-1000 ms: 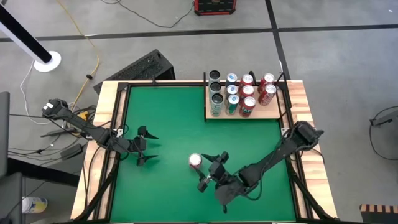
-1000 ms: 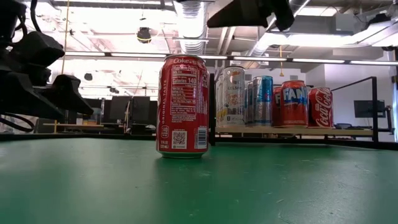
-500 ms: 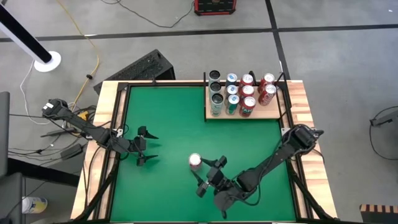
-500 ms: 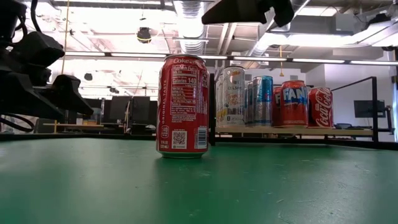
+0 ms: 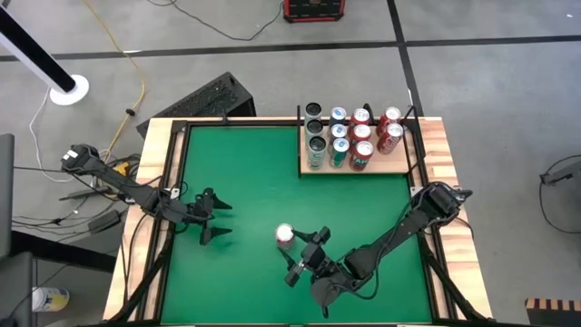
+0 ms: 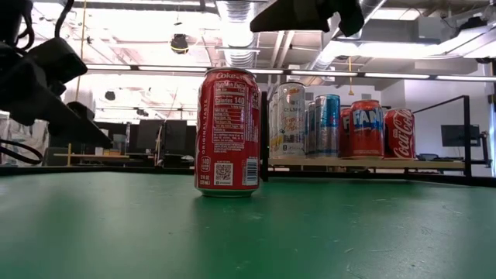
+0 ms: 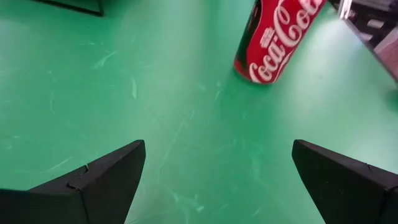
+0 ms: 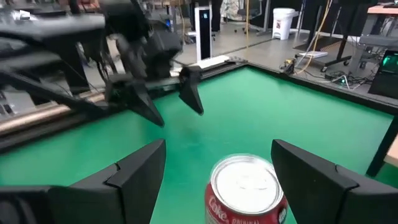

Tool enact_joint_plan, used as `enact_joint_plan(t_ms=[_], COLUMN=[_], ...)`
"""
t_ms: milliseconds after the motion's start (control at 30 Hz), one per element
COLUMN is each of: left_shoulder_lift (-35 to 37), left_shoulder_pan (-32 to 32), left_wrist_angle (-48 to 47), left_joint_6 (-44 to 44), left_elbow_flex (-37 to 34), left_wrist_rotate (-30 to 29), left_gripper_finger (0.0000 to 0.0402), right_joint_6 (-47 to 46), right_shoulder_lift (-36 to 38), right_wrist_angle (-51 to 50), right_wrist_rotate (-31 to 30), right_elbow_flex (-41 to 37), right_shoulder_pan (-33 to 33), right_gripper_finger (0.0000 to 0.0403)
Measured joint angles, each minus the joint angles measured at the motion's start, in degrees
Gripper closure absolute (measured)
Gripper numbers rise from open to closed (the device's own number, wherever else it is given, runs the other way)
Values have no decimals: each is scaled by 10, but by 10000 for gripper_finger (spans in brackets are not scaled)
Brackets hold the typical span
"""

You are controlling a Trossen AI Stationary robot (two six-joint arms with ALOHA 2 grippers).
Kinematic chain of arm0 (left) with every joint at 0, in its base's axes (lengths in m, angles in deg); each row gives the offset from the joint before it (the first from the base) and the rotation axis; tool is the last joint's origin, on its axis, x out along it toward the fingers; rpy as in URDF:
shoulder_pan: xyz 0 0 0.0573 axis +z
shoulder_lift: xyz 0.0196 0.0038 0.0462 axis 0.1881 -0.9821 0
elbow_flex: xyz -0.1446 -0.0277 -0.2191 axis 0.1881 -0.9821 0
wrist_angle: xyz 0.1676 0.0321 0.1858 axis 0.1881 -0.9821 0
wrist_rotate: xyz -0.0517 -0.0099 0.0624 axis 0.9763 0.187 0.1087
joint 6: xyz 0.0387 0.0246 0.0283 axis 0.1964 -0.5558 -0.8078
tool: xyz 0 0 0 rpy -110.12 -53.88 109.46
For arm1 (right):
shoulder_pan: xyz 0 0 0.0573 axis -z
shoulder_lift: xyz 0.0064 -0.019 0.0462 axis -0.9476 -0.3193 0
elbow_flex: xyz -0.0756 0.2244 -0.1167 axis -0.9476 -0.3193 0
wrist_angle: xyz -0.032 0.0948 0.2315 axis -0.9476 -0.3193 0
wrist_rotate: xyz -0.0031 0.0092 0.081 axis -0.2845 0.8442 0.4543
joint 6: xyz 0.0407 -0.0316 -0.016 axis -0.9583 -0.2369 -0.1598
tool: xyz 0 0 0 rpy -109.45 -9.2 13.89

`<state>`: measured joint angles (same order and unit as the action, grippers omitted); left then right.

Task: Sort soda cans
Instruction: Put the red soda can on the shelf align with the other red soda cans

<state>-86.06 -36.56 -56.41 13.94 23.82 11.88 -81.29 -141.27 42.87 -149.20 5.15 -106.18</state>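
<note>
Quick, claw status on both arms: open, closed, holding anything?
Left claw: open, empty, over the mat to the left of the red can.
Right claw: open, empty, just beside the red can, not gripping it.

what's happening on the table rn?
Can sorting. One red Coke can stands alone on the green mat; the other cans sit on the wooden tray at the far right corner. The right claw, open, is next to the lone can, not gripping it. The left claw waits open near the left edge.

You see a green tabletop with a wooden tray at its far right corner, and a yellow cable on the floor.
</note>
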Motion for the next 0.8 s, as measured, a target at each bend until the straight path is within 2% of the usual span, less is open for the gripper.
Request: enact_joint_plan(t_ms=[233, 367, 533, 800], left_shoulder_lift=[0, 0, 0, 0], left_shoulder_pan=[0, 0, 0, 0], left_wrist_angle=[11, 11, 10, 10], left_joint_6=[2, 2, -4, -4], left_elbow_flex=[0, 0, 0, 0], left_wrist_rotate=[6, 9, 3, 0], left_gripper_finger=[10, 10, 10, 10], right_joint_6=[9, 25, 24, 9], right_shoulder_lift=[-5, -6, -6, -6], right_wrist_angle=[-31, -34, -39, -58], right_wrist_rotate=[-3, 11, 59, 78], right_elbow_flex=[-1, -1, -1, -1], right_shoulder_pan=[15, 25, 38, 46], right_gripper_finger=[86, 86, 86, 86])
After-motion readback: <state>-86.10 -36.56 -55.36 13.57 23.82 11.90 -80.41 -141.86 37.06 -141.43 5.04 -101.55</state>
